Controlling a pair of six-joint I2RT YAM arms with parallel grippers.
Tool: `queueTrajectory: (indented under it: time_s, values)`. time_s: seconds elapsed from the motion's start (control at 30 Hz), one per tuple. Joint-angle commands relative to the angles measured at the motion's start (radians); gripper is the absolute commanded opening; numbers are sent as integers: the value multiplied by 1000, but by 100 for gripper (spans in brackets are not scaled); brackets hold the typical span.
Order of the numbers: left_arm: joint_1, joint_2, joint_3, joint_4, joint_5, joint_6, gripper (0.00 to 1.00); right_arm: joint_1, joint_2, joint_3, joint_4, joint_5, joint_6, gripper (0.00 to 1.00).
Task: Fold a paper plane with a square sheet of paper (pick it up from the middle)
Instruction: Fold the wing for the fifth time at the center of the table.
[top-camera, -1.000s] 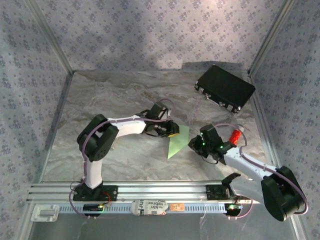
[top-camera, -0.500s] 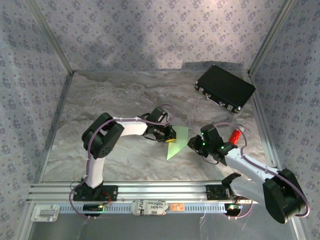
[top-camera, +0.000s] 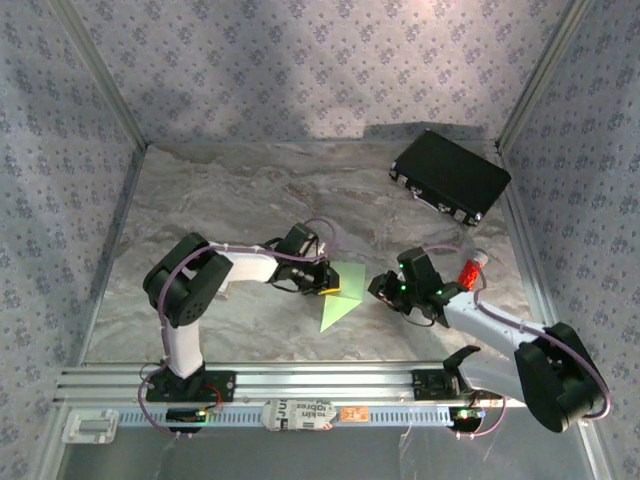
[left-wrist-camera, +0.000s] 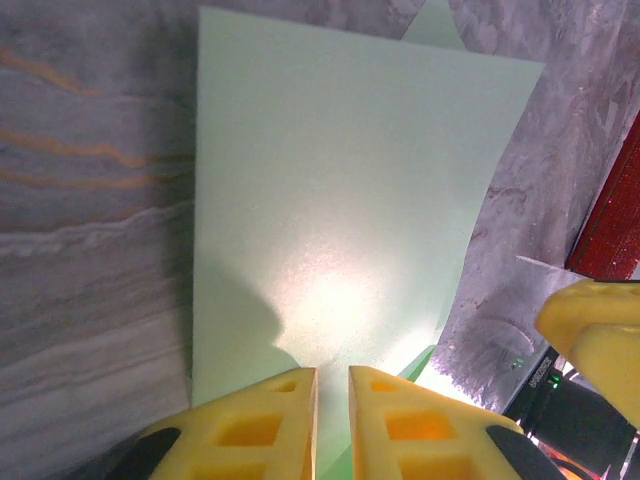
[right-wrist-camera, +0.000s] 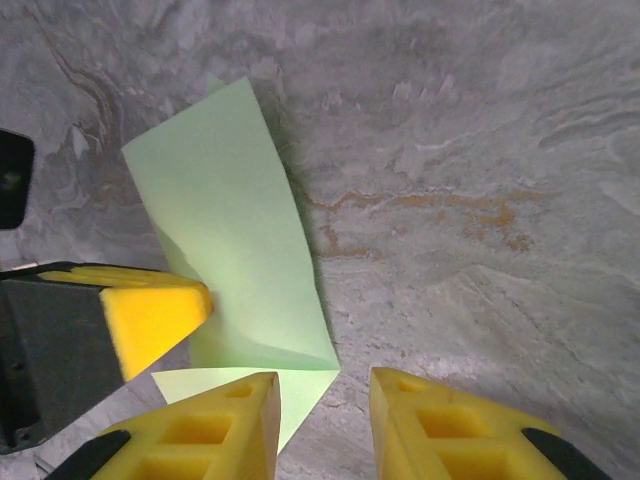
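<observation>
Sheet of paper (top-camera: 335, 300), pale green and part-folded, on the table (top-camera: 230, 200) between the grippers. It looks light, limp and easily creased, so best pinched at a folded edge. Left gripper (left-wrist-camera: 332, 400): fingers nearly together at its edge, grip uncertain. Right gripper (right-wrist-camera: 325, 420): fingers apart by a corner, holding nothing.

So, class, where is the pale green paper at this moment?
In the top view, the pale green paper lies near the middle of the table, between the left gripper, which is at its edge, and the right gripper just to its right.
</observation>
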Motion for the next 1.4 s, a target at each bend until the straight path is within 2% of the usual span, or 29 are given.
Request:
queueTrajectory:
  time_s: [0.0,0.23,0.63,1.07,1.37]
  values:
    - [8,-38,-8,-23,13,2,16,6,48,24,29,-45,-34,31]
    - [10,-81,44,-32,-1,7,19,25,117,60,31,-51,-49,31]
    - [34,11,76,-64,-38,39,18,49,176,81,62,-72,-47,31]
    - [43,42,-29,16,-30,2,15,57,190,61,81,-89,14,33]
    - [51,33,-36,18,-27,1,15,65,210,59,80,-95,38,32]
